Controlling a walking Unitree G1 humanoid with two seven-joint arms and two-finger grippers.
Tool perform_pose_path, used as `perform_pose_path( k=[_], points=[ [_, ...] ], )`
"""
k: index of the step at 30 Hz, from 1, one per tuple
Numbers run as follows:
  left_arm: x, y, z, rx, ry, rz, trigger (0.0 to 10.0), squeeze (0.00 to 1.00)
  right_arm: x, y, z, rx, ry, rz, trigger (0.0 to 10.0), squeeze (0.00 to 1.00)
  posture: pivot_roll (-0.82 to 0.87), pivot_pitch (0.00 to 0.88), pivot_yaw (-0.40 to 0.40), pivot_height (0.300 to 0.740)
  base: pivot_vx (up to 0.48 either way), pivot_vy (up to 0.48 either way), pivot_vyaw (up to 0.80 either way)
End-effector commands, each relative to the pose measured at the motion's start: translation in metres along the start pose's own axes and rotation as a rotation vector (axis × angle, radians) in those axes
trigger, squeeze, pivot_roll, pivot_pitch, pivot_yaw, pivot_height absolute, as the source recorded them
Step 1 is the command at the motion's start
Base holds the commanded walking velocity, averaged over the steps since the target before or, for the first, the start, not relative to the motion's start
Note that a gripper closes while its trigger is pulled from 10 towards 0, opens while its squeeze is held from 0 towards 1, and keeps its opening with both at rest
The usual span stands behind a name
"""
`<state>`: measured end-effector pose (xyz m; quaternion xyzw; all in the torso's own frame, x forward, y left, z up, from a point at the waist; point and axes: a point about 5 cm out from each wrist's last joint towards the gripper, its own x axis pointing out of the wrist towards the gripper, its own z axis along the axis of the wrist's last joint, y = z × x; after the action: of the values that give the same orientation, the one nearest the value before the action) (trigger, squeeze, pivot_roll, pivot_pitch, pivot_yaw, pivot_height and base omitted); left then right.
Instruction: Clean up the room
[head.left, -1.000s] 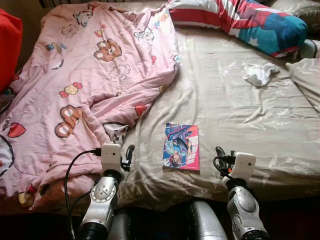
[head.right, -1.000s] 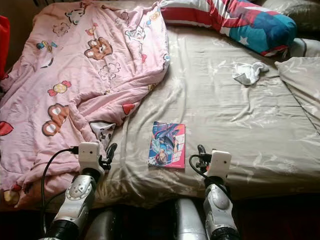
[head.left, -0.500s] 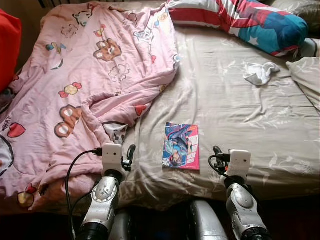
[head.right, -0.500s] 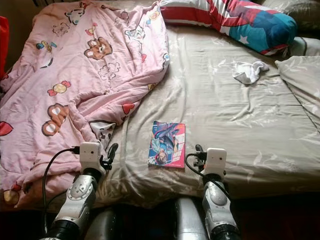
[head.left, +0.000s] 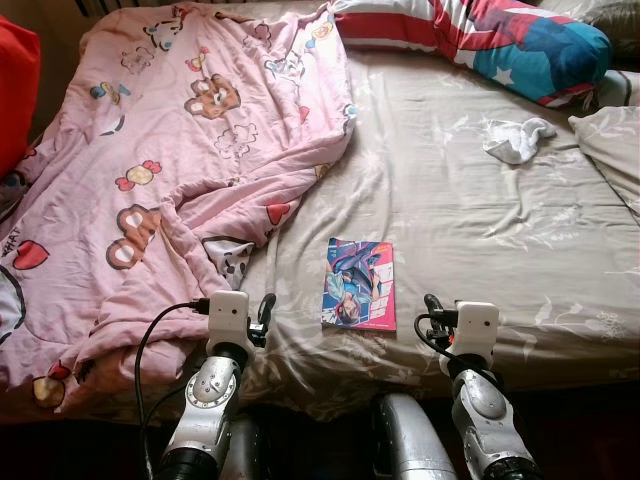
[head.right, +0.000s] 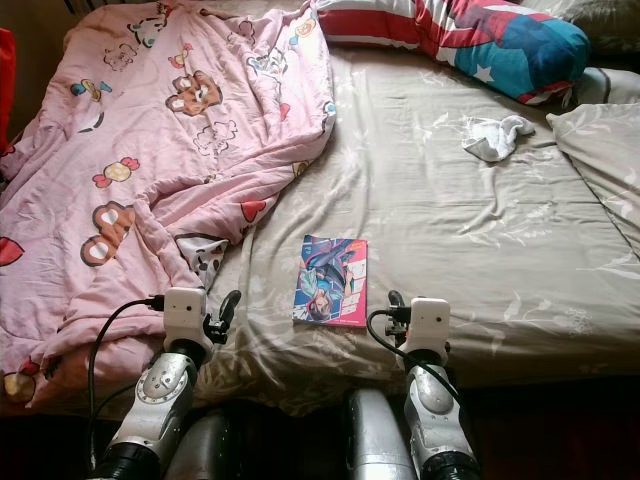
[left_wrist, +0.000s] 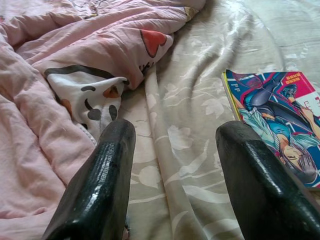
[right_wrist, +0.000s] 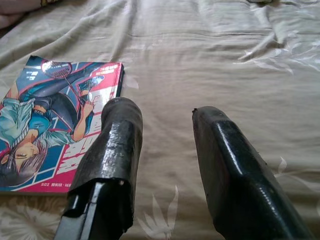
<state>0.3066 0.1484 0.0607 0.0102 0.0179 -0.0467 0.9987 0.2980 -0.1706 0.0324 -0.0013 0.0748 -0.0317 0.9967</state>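
Beige bed sheet (head.left: 480, 220) is carrying a comic book (head.left: 360, 298) lying flat near its front edge, beside a pink quilt (head.left: 150, 180). We are holding our left pincer (head.left: 262, 312) and right pincer (head.left: 432, 310) either side of it, fingers apart, gripping nothing.

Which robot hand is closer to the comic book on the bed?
The right. The right gripper hovers just beside the comic book's near right corner. The left gripper sits farther off on the book's left, by the pink blanket.

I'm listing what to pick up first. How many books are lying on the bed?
1: the book lies flat on the beige sheet, between the left gripper and right gripper. The pink blanket could hide more.
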Motion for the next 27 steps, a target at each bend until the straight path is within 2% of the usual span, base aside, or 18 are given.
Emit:
perform_pose_path(
  k=[1,5,9,16,17,18,27],
  points=[
    [-0.001,-0.001,-0.001,0.009,0.008,-0.009,10.0,0.00,-0.005,-0.001,-0.012,-0.004,0.061,-0.001,10.0,0.00,-0.10,0.270,0.038,0.614,0.000,0.000,0.00],
    [0.004,0.000,0.006,0.014,-0.010,-0.013,10.0,0.00,-0.003,0.001,-0.018,-0.023,0.113,-0.006,10.0,0.00,-0.09,0.281,0.047,0.614,0.000,0.000,0.00],
    [0.010,0.005,0.023,0.012,-0.062,0.001,10.0,0.00,0.003,0.005,-0.018,0.018,0.148,0.008,10.0,0.00,-0.05,0.306,0.058,0.614,0.000,0.000,0.00],
    [0.008,0.010,0.035,0.007,-0.090,0.014,10.0,0.00,0.014,0.001,-0.008,0.072,0.156,-0.011,10.0,0.00,-0.01,0.339,0.076,0.614,0.000,0.000,0.00],
    [0.006,0.011,0.038,0.008,-0.099,0.013,10.0,0.00,0.015,0.001,-0.007,0.102,0.154,-0.008,10.0,0.78,0.01,0.356,0.083,0.614,0.000,0.000,0.00],
    [0.006,0.012,0.040,0.009,-0.104,0.014,10.0,0.00,0.017,0.001,-0.006,0.118,0.155,-0.011,10.0,1.00,0.02,0.365,0.087,0.614,0.000,0.000,0.00],
    [-0.001,0.021,0.050,0.006,-0.115,0.040,10.0,0.00,0.019,0.003,-0.004,0.162,0.165,-0.022,10.0,1.00,0.05,0.404,0.099,0.614,0.000,0.000,0.00]
  ],
)
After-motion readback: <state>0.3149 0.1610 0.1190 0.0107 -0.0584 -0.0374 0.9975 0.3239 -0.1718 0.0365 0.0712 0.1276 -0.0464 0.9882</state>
